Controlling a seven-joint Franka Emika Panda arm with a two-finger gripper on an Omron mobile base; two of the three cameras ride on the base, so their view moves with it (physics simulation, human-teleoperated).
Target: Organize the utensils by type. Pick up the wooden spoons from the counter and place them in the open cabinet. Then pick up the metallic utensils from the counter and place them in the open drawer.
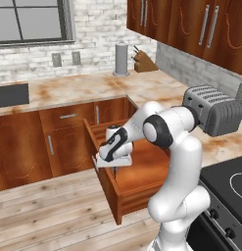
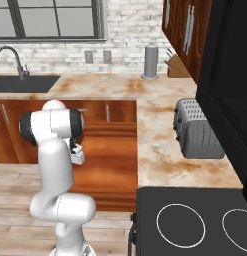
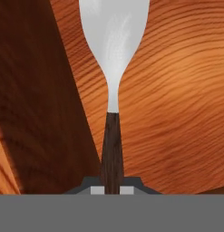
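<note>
Your gripper [image 3: 111,189] is clenched on the fork [image 3: 112,90] by its dark handle, center frame, hanging over the open drawer [image 1: 137,184]. Light, stiff, slick metal; the handle's the right hold.

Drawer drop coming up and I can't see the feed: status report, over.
Hand shut on fork, dark handle pinched, silver end pointing out sideways. Hand over open drawer, fork not yet released. Drawer floor below looks bare wood, nothing in the way.
</note>
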